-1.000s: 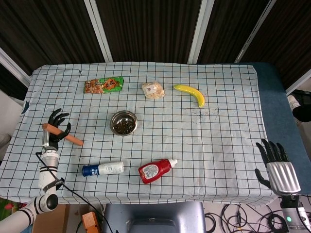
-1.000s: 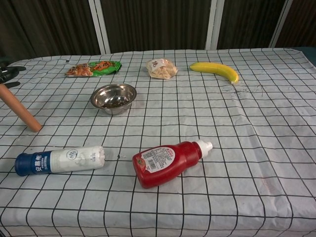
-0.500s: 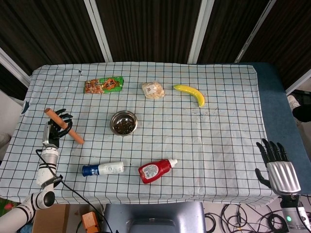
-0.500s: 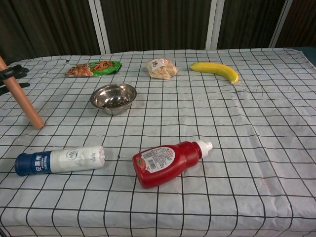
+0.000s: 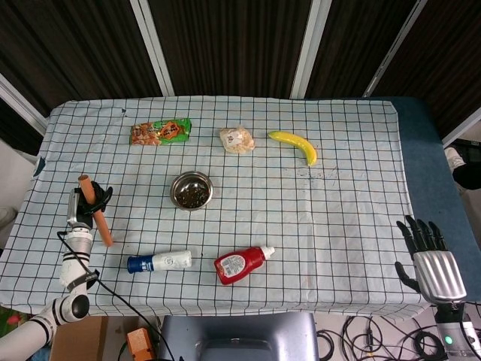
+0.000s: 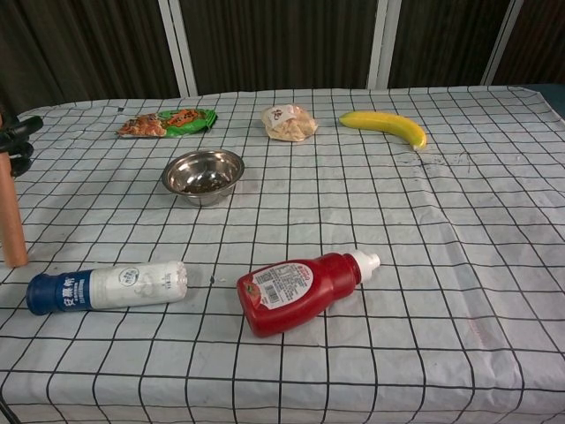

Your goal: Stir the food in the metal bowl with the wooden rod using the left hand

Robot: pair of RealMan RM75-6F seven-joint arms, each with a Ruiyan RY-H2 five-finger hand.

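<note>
Wooden rod (image 5: 95, 210) near-upright in left hand (image 5: 89, 203), fingers clamped round it, well left of metal bowl (image 5: 191, 189).

metal bowl (image 5: 191, 189) shiny steel | wooden rod (image 5: 96, 210) matt wood | tablecloth (image 5: 353, 195) checked cloth, creased

Probably a lab: checked tablecloth (image 5: 353, 226), dark curtains (image 5: 225, 45).

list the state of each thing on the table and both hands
wooden rod: held by left hand, steeply tilted
left hand: grips the rod
right hand: holds nothing, fingers apart
metal bowl: upright, food inside
ketchup bottle: lying down, capped
white bottle: lying down
banana: unpeeled
</note>
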